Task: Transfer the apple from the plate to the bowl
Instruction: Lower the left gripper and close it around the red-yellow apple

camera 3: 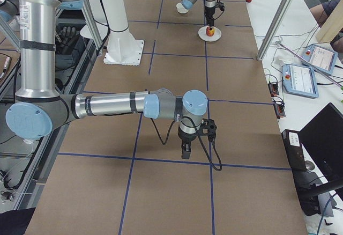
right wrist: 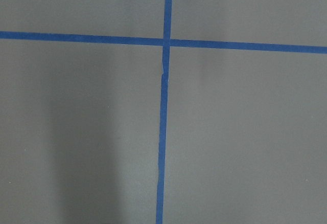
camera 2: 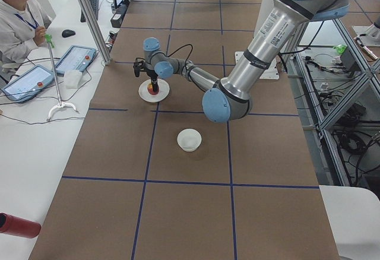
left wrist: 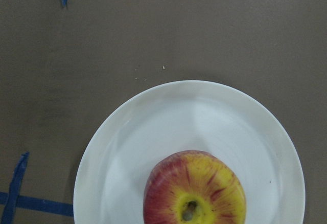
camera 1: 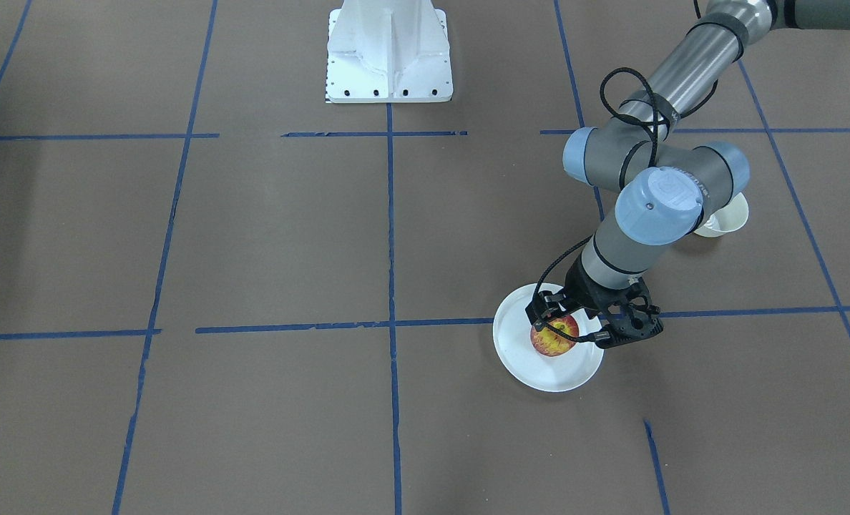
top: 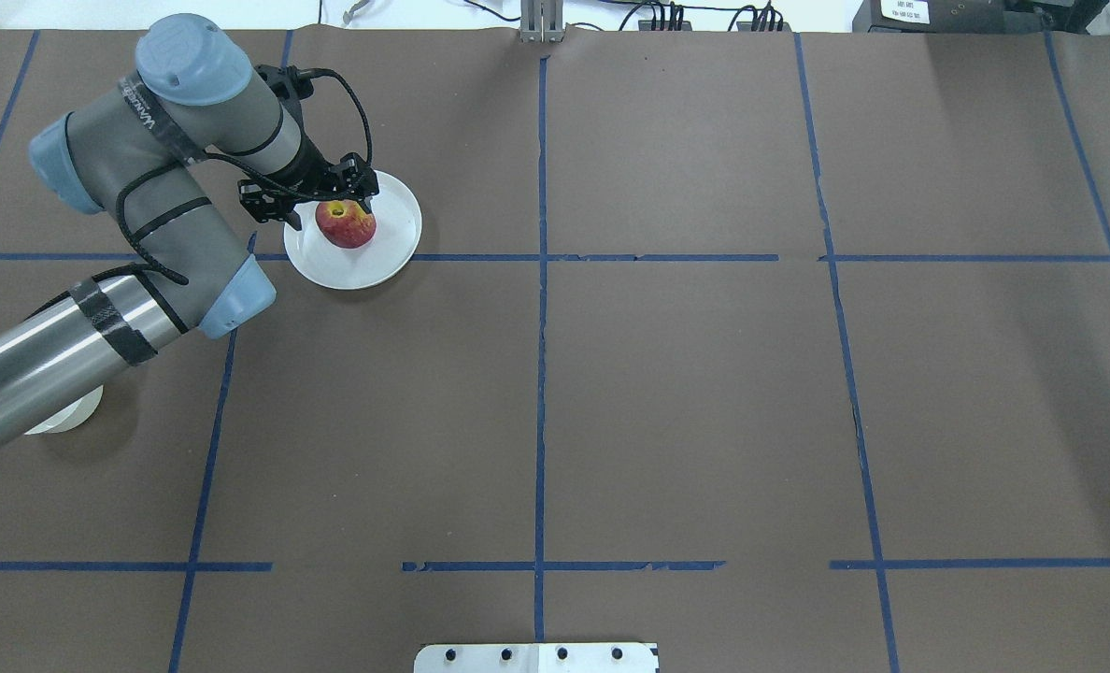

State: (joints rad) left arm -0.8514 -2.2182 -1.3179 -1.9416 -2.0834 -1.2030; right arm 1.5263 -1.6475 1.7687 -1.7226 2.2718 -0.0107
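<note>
The red-and-yellow apple (camera 1: 554, 339) (top: 346, 228) (left wrist: 194, 191) sits on the flat white plate (camera 1: 539, 373) (top: 368, 266) (left wrist: 153, 132), stem dimple up. My left gripper (camera 1: 558, 325) (top: 338, 209) hangs right over the apple with its fingers still about level with the apple's top. The jaws look open and the apple rests on the plate. The small cream-white bowl (camera 1: 727, 218) (top: 67, 418) (camera 2: 189, 139) stands apart from the plate, partly hidden by my left arm. My right gripper (camera 3: 185, 150) hangs over bare table, seen only from the side, so I cannot tell its state.
The white robot base (camera 1: 389, 50) stands at the table's middle edge. Blue tape lines (right wrist: 163, 132) grid the brown table. An operator (camera 2: 18, 16) sits by tablets beyond the table's far side. A red bottle (camera 2: 18, 225) lies off the table.
</note>
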